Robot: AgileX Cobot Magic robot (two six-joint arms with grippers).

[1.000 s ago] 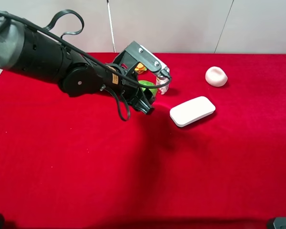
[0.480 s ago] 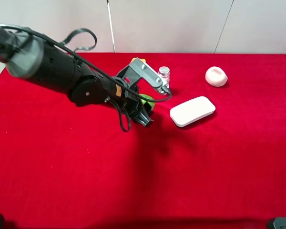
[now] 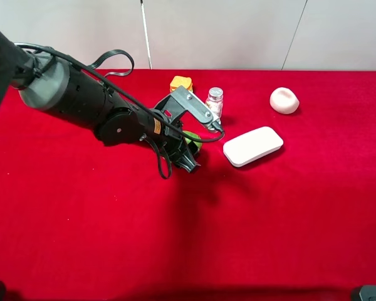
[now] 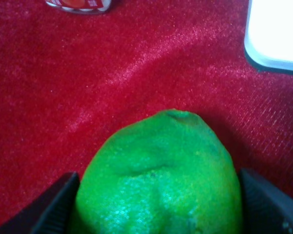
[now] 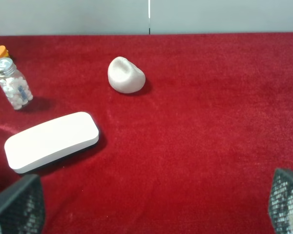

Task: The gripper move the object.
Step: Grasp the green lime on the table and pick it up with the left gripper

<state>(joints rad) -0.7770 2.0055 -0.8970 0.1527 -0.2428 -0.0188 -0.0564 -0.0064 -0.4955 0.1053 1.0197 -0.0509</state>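
Surface: A tabletop covered in red velvety cloth is shown, with soft creases seen in the left wrist view.
Room: A pale wall of flat panels is seen behind the far edge.
Lime: The green lime is held near the middle of the tabletop, close to the white block.
Left hand: The left hand is closed on the lime, with a dark finger pressed to each side.
Right hand: The right hand is spread wide over bare cloth, with nothing held.
Other things: A pill bottle and an orange item are set behind the lime; a pale lump lies well apart, towards the far right.
Hidden: From the high camera, only a sliver of the lime is seen past the arm. In the left wrist view its near end is cut off. Whether it touches the cloth cannot be told.
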